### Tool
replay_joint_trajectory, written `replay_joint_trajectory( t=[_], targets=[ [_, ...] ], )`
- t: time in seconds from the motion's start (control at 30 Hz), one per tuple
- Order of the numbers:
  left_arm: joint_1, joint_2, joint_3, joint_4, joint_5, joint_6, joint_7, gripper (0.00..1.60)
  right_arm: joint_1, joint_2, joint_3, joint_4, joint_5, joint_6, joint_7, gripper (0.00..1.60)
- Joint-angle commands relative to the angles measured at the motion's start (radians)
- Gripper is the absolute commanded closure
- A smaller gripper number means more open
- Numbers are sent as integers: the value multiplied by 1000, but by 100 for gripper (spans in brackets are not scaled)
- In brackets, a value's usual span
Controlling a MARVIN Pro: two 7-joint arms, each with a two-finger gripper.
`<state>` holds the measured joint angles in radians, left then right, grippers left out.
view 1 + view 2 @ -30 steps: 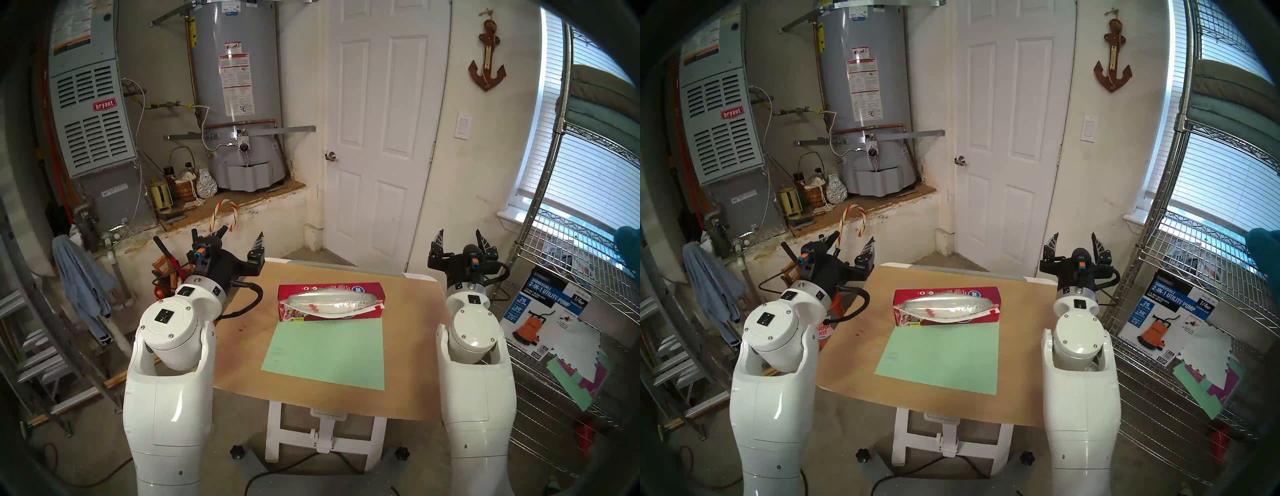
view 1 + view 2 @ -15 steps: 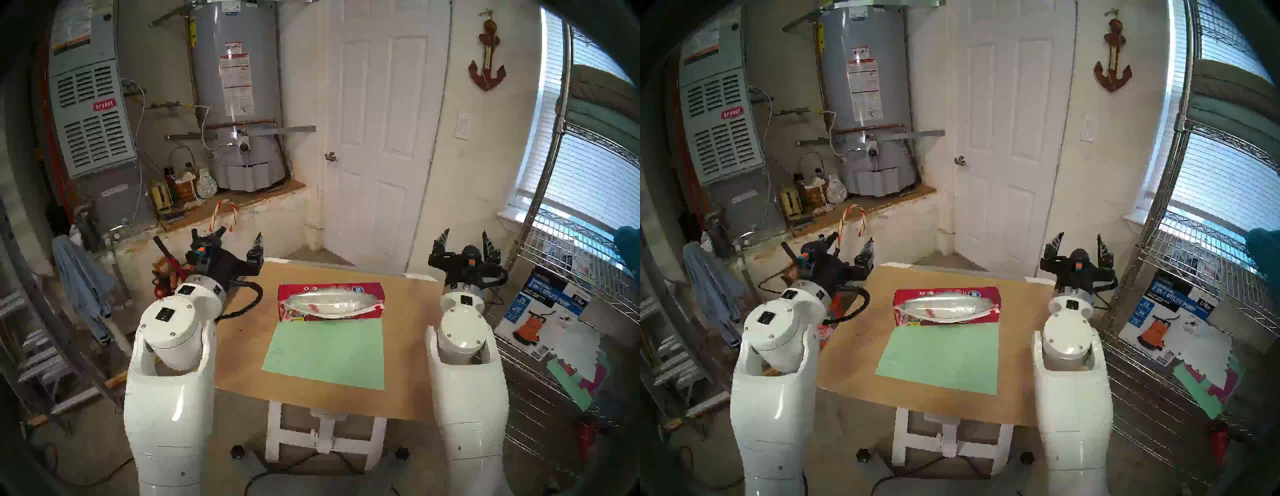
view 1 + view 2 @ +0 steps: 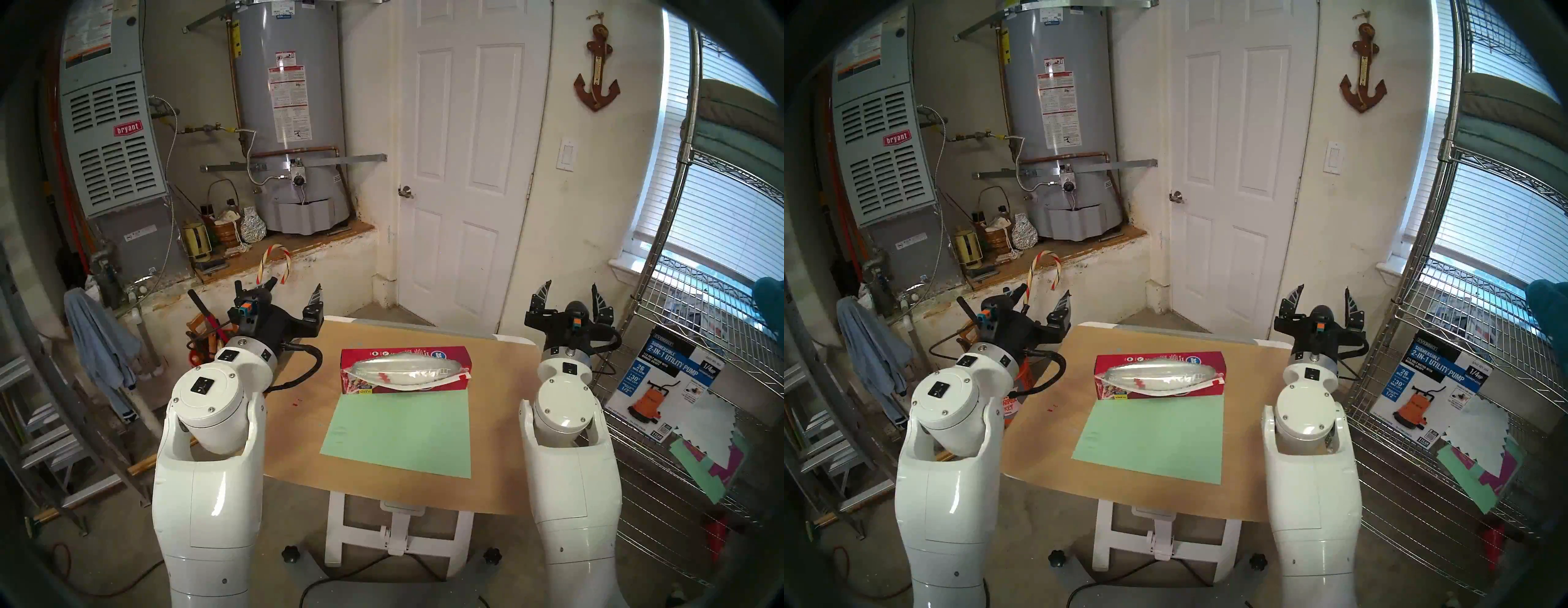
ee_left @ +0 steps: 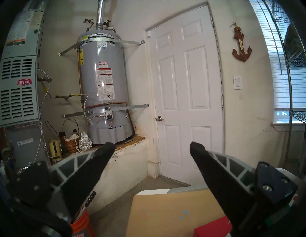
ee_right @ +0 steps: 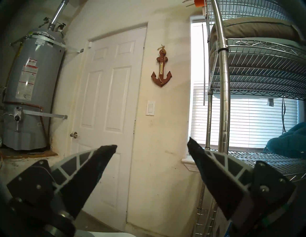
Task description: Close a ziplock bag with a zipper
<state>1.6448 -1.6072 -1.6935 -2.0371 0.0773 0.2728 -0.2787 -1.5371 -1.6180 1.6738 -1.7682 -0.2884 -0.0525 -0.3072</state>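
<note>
Both black two-finger grippers, left gripper [image 3: 292, 295] and right gripper [image 3: 570, 293], hang empty with fingers spread wide at the far table corners. Between them, nearer the robot, the clear, shiny, puffed ziplock bag [image 3: 405, 371] rests atop a red cardboard box [image 3: 454, 353]. Its narrow white zipper [image 3: 418, 385] runs left-right (slider probably at the right end, so the right arm looks nearer).

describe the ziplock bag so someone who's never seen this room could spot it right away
Find the tan table between the two white arms. At its far side, just beyond a green sheet, lies a red box. The ziplock bag rests on top of that box: the only clear, shiny pouch there, with small red print.
</note>
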Motion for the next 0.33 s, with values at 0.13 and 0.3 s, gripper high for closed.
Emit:
replay_joint_trajectory(
  t=[0.13, 0.3],
  targets=[
    [-6, 2, 0, -30, 0, -8, -3, 0, 15, -3, -10, -19, 4, -11, 2, 0],
    [-6, 1, 0, -30, 0, -8, -3, 0, 15, -3, -10, -19, 4, -11, 2, 0]
  ],
)
